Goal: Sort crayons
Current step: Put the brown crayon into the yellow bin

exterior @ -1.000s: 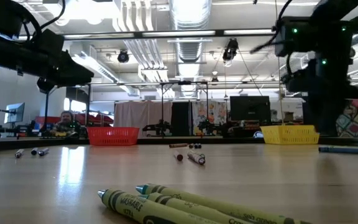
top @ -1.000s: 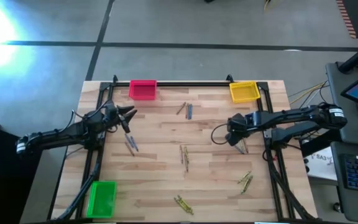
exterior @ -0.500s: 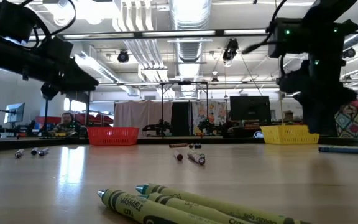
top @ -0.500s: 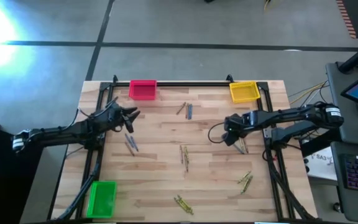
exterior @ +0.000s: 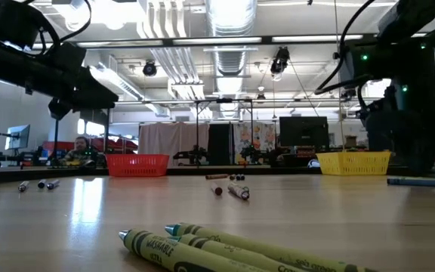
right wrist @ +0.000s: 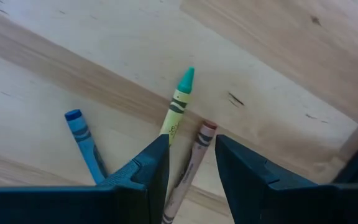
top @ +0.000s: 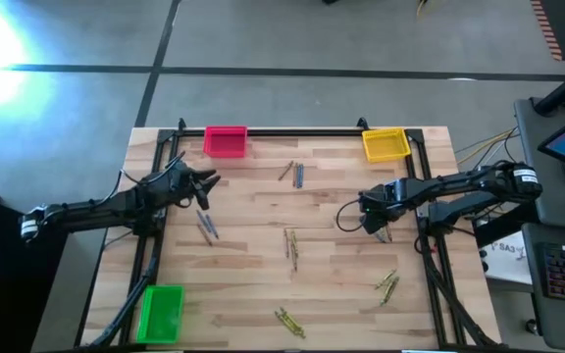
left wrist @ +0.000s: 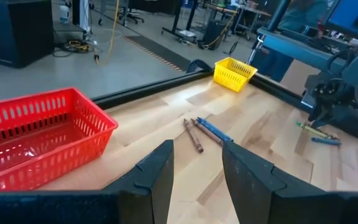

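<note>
- The right gripper (right wrist: 188, 163) hangs low over 3 crayons near the table's right rail: a blue crayon (right wrist: 85, 144), a green crayon (right wrist: 177, 104) and a red crayon (right wrist: 190, 167)
- Its jaws stand part open with nothing clamped; the red crayon's end lies in the gap between them and the green one just beside, so I judge it is lined up to pick 1 of the 2
- These 3 lie close and fan out from each other, which leaves little room to close on 1 alone
- The left gripper (left wrist: 196, 168) hovers above the table's left side, jaws part open and empty, facing the red bin (left wrist: 37, 135); it looks parked to leave the middle free
- Other crayons lie scattered on the table (top: 253, 255): three near the far edge, three by the left gripper, some (top: 291, 247) mid-table, olive ones (top: 387, 284) near the right rail and more (top: 288, 322) at the near edge
- The yellow bin (top: 385, 144) sits at the far right corner, near the right arm; the green bin (top: 161, 312) is at the near left corner, well apart
- The table's middle is open for travel; the black rails along both sides hem in the arms
</note>
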